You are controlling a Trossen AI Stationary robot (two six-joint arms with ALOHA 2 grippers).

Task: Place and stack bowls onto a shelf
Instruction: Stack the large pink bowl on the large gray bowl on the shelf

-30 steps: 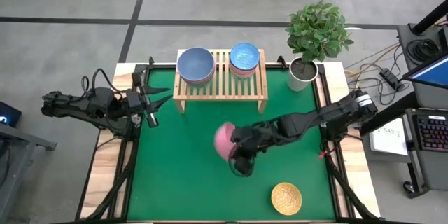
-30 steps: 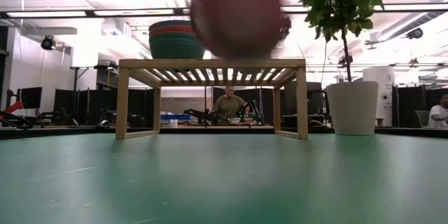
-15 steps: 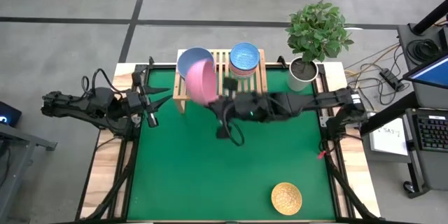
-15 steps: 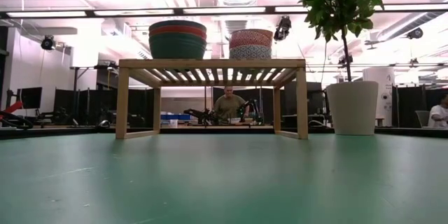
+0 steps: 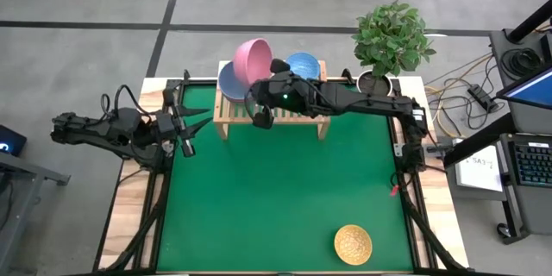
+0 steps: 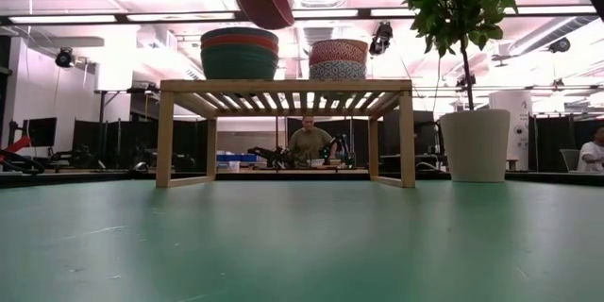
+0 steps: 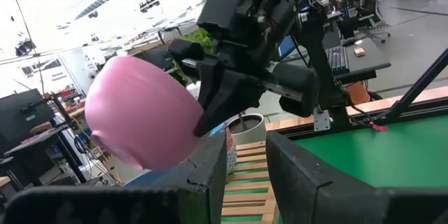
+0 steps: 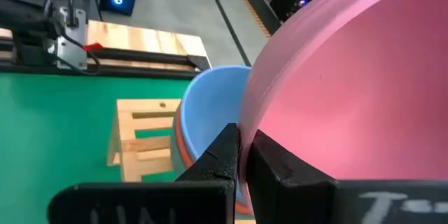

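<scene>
A pink bowl (image 5: 254, 59) hangs tilted in the air over the left stack on the wooden shelf (image 5: 297, 114). My right gripper (image 5: 267, 76) is shut on it. The left stack is topped by a blue-grey bowl (image 5: 227, 84), with red and green bowls below it (image 6: 240, 54). The right stack shows a light blue bowl (image 5: 304, 65) over patterned ones (image 6: 338, 59). A yellow patterned bowl (image 5: 353, 244) rests on the green mat near the right front. My left gripper (image 5: 186, 126) waits open at the table's left edge. My right gripper pinches the pink bowl's rim (image 8: 244, 136), one finger (image 8: 280, 164) against the inner wall and the other finger (image 8: 220, 155) outside. The arm reaches in from the table's right. The bowl is lifted clear and tilted on its side above the blue-grey bowl (image 8: 210, 108).
A white plant pot (image 5: 373, 89) with a leafy plant stands at the far right corner, beside the shelf. The wooden table edges frame the green mat (image 5: 259, 198). People sit in the room behind the table (image 6: 308, 142).
My right gripper has carried the pink bowl from over the middle of the mat, up and toward the far edge, to above the shelf's left stack. The bowl has stayed in the hold and turned with the wrist.
</scene>
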